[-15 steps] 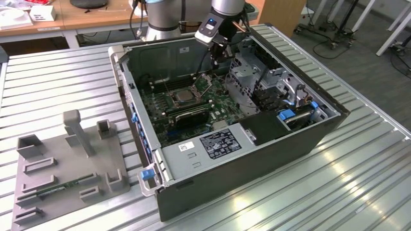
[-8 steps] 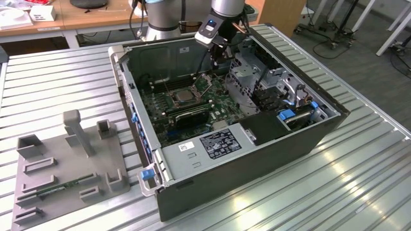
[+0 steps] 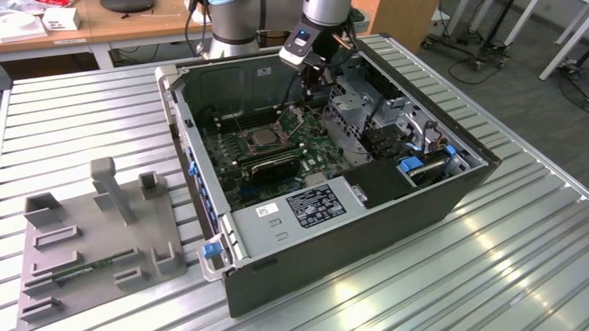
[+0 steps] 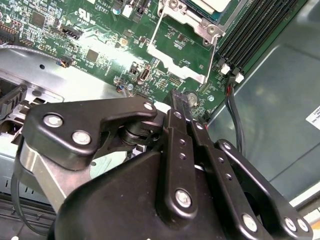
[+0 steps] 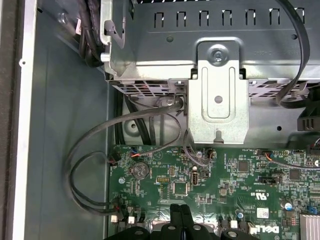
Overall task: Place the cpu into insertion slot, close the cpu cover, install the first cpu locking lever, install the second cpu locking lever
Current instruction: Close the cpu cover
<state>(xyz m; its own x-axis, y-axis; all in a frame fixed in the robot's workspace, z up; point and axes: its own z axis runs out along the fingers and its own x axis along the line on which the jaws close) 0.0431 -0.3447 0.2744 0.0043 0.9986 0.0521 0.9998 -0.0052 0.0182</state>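
Gripper: closed, its two black fingers pressed together with nothing seen between them. It hangs inside the open computer case (image 3: pixel 368 234) in the exterior view (image 3: pixel 311 86).
Cpu: already seated in the insertion slot (image 3: pixel 267 149), a dull silver square on the green board (image 3: pixel 267 138).
Second wrist view: here the cpu cover (image 4: pixel 175 62) stands tipped open, the green board showing through its window. The closed gripper (image 4: pixel 181 100) is just beside the cover's free edge; whether it touches I cannot tell. The cpu (image 4: pixel 212 4) sits past the cover, with the long black memory slots (image 4: pixel 255 30) alongside it.
First wrist view: looks the other way, to a grey metal drive cage (image 5: pixel 220 95), looped black cables (image 5: pixel 90 145) and a coin battery (image 5: pixel 140 171), with the gripper (image 5: pixel 180 212) low over the board.
Counter: ribbed bare metal (image 3: pixel 460 276). The case lies on it, and a grey fixture tray (image 3: pixel 101 234) rests at the exterior view's left.
Room: a wooden desk (image 3: pixel 120 24) stands behind the arm, and grey floor (image 3: pixel 515 76) spreads off to the exterior view's right.
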